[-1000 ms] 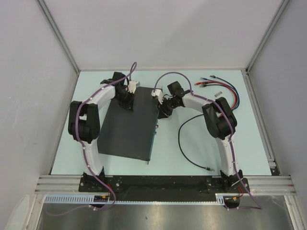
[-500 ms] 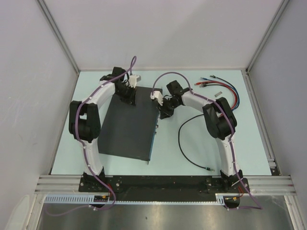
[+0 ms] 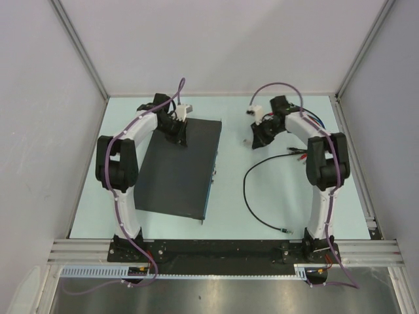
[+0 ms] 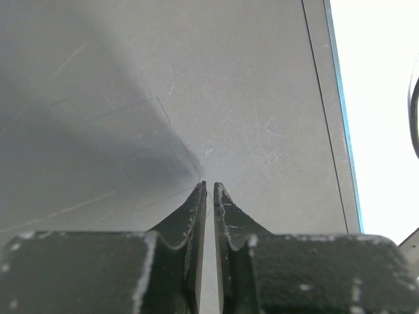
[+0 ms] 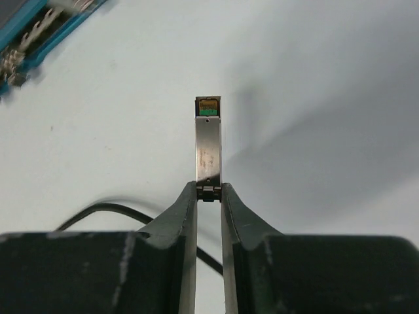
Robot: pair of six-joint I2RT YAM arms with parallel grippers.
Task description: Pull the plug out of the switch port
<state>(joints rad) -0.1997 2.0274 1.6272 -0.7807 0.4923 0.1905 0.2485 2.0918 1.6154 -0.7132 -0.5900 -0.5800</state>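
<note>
Scuffed matte black flat switch point(image 3: 180, 169) lies left; left gripper point(image 4: 209, 196), fingers barely parted, grasps nothing, poised over its far end. Right gripper point(image 5: 209, 196) clenches a slim brushed-metal plug point(image 5: 208, 140) at far right, clear of the switch.

Pale table point(image 3: 229, 216) under black switch point(image 3: 180, 167), looped black cable point(image 3: 252, 203), coloured leads point(image 3: 314, 127).
</note>
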